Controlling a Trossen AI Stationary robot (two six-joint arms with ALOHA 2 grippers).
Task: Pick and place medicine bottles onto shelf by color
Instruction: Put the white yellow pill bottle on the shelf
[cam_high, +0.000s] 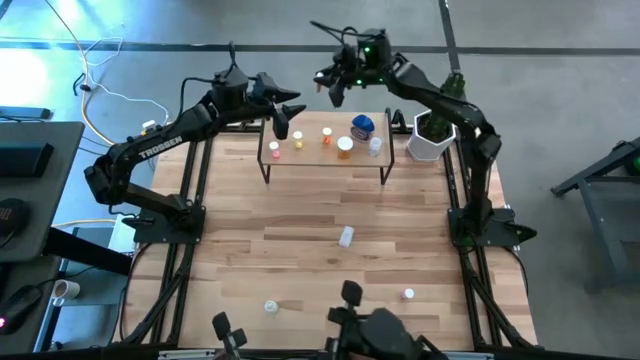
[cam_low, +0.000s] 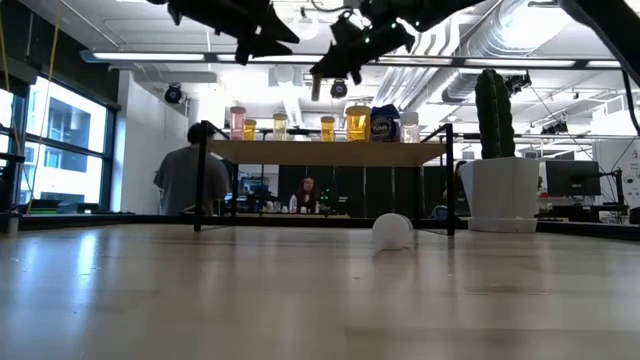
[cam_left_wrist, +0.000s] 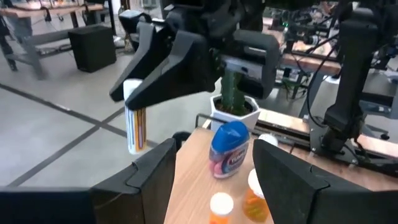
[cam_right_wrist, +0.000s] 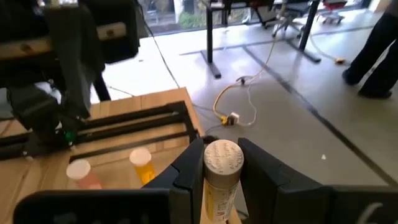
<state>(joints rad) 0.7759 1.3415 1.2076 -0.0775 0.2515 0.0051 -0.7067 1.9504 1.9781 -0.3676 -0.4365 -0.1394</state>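
High view shows the shelf (cam_high: 325, 158) up at twelve o'clock on the big table (cam_high: 300, 260). Small bottles stand on it: a white-capped pink one (cam_high: 275, 148), little orange ones (cam_high: 326, 132), a fat orange one (cam_high: 345, 147), a blue one (cam_high: 362, 126) and a clear one (cam_high: 375, 146). The right gripper (cam_high: 337, 92) hangs just past the shelf's far edge, squeezed tight on a white tube bottle (cam_right_wrist: 219, 180). The left gripper (cam_high: 287, 122) floats over the shelf's nine o'clock end, fingers apart, holding nothing. More bottles lie on the table: one near the middle (cam_high: 346, 236), two down by six o'clock (cam_high: 270, 307). A cactus pot (cam_high: 430, 135) sits at three o'clock of the shelf.
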